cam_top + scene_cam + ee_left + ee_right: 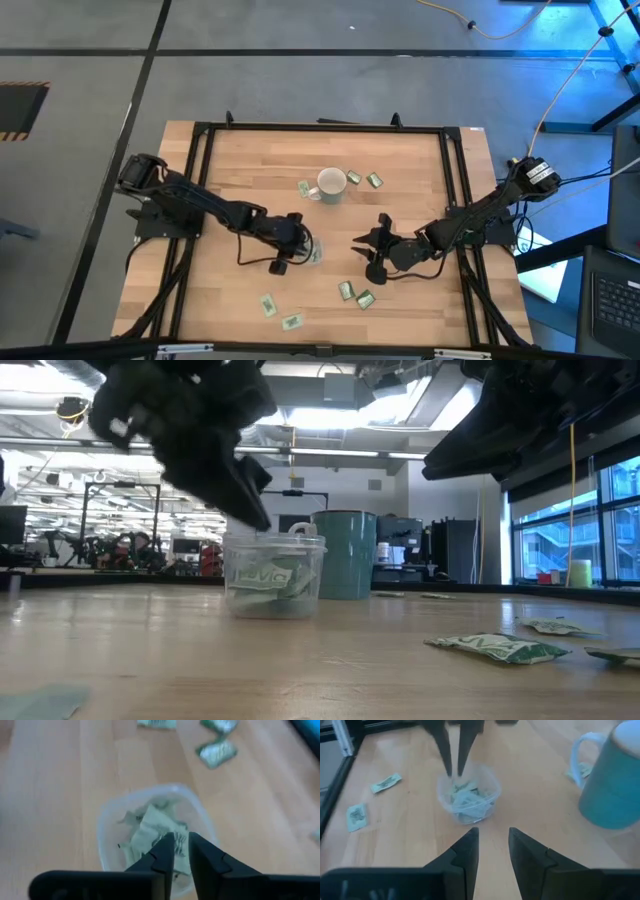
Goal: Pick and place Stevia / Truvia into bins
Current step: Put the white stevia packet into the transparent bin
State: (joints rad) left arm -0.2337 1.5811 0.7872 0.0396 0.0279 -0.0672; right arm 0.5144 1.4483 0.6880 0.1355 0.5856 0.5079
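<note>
The clear plastic cup [313,251] stands on the table near its middle and holds several green-and-white and olive sachets [150,832]. My left gripper [179,840] hangs just above the cup's mouth [468,795] and points down, its fingers a narrow gap apart with nothing between them. My right gripper [493,835] is open, high over the table to the right of the cup and facing it. Loose sachets lie flat near my right gripper [346,290], toward the near edge [268,305] and around the mug [353,177].
A white-rimmed teal mug [332,185] with a handle stands behind the cup toward the far edge [345,555]. Two sachets [385,782] lie on the near-left part of the table. A black frame [200,135] runs round the tabletop. Bare wood lies between the two grippers.
</note>
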